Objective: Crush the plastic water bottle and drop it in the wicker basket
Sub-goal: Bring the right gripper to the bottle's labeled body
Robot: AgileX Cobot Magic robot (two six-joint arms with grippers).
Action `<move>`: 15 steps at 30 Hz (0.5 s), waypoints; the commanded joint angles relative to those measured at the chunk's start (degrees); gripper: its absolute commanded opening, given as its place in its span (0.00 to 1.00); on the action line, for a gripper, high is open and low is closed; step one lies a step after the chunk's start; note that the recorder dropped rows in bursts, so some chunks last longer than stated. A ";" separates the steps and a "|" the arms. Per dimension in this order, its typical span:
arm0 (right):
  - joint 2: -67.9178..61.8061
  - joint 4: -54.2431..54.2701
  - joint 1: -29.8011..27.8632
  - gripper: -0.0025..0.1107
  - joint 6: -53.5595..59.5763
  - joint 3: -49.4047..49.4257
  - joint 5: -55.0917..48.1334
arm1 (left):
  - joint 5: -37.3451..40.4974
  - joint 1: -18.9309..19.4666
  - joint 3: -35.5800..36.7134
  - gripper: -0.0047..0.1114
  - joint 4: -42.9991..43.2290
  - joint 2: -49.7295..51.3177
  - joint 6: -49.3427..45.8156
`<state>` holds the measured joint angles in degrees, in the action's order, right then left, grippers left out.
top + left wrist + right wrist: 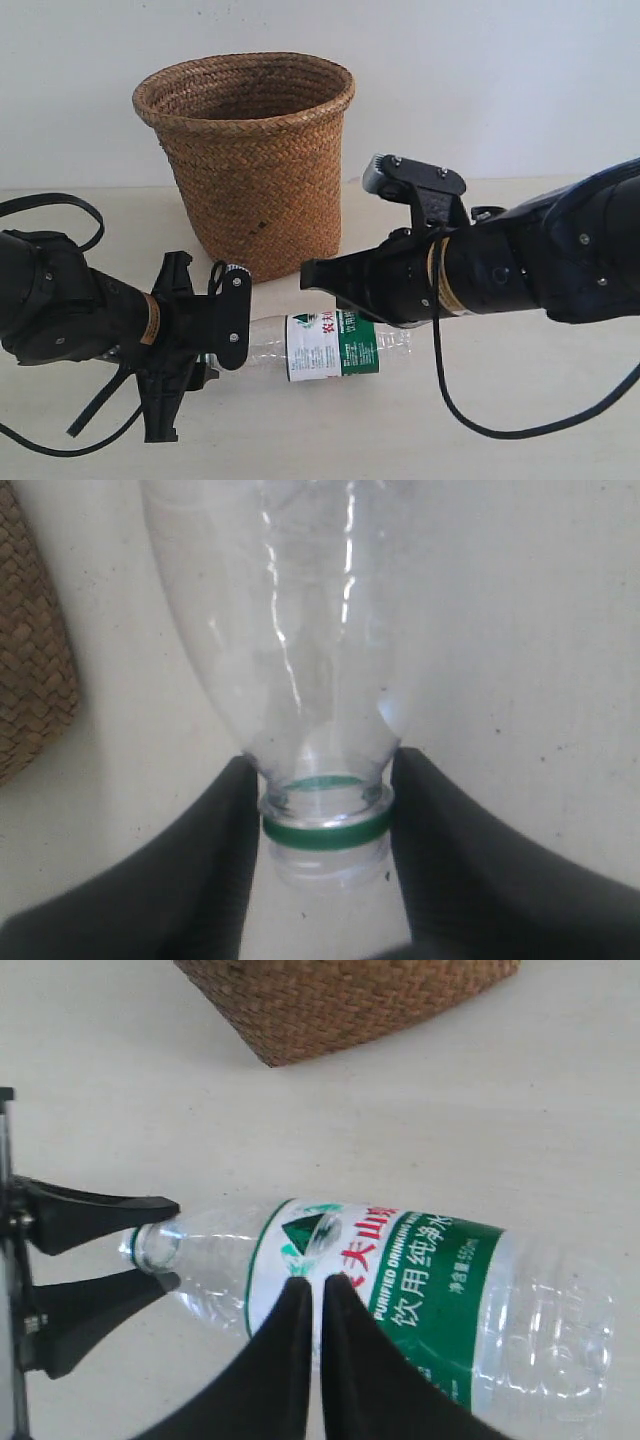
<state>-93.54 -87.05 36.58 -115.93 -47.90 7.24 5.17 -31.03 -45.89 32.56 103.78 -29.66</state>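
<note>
The plastic water bottle (pixel 330 345) lies on its side on the table, capless, in front of the wicker basket (pixel 255 150). My left gripper (pixel 232 335) is shut on the bottle's neck, and its two fingers press the green neck ring (pixel 325 830) from both sides. My right gripper (pixel 310 275) is shut with nothing between its fingers. Its tips (pixel 318 1285) sit over the white-and-green label (pixel 400 1260), and I cannot tell whether they touch it. The clear bottle body (pixel 300 630) keeps its rounded shape. The left fingers (pixel 100 1205) bracket the bottle's mouth in the right wrist view.
The wicker basket (pixel 340 1000) stands upright a short way behind the bottle, and its wall (pixel 30 680) is close beside the left gripper. Black cables (pixel 470 400) hang from both arms over the pale table (pixel 560 430). A white wall rises behind.
</note>
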 commanded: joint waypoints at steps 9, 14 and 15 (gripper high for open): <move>-4.35 -1.08 0.04 0.02 -0.04 -0.57 -3.19 | -0.79 -0.10 -0.14 0.07 -0.16 0.00 0.06; -6.09 -1.45 0.04 0.02 -0.06 -0.57 -4.06 | -0.79 -0.10 -0.14 0.07 -0.16 0.00 0.06; -6.69 -1.45 0.04 0.02 -0.06 -0.57 -4.06 | -1.02 -0.10 -0.14 0.07 -0.16 0.00 0.06</move>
<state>-99.23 -87.92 36.58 -116.04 -48.23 3.88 5.17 -31.03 -45.89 32.56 103.78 -29.66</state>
